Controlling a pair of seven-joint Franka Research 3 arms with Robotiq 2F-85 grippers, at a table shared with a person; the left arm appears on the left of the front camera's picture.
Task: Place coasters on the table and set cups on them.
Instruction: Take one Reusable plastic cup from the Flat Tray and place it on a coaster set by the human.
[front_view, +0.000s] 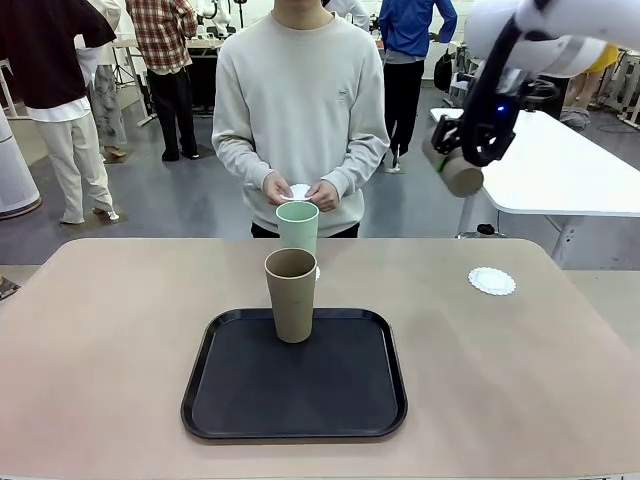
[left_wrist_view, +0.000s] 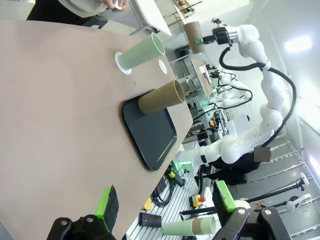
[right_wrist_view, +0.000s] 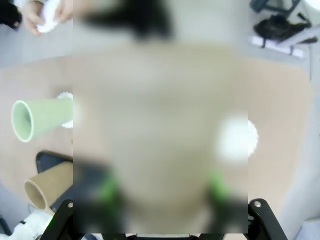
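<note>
Beige and matte, the table (front_view: 100, 340) is the widest thing in front of me. In its middle lies the black tray (front_view: 230, 400), and one tan cup (front_view: 291, 295) stands upright on the far half of the tray. Just behind the tray, the mint green cup (front_view: 297, 226) stands upright on a lacy coaster (left_wrist_view: 120, 62), which lies on the table itself. My right gripper (front_view: 455, 160) is up in the air at the right side, well apart from the tabletop, and its jaws are clamped on the second tan cup (front_view: 460, 175). My left gripper (left_wrist_view: 165, 200) is by the table's edge, its fingers spread apart with nothing between them. A bare coaster (front_view: 492, 281) lies flat on the table, far right. The person's hands (front_view: 322, 192) hold a third coaster (front_view: 299, 190) beyond the far edge.
</note>
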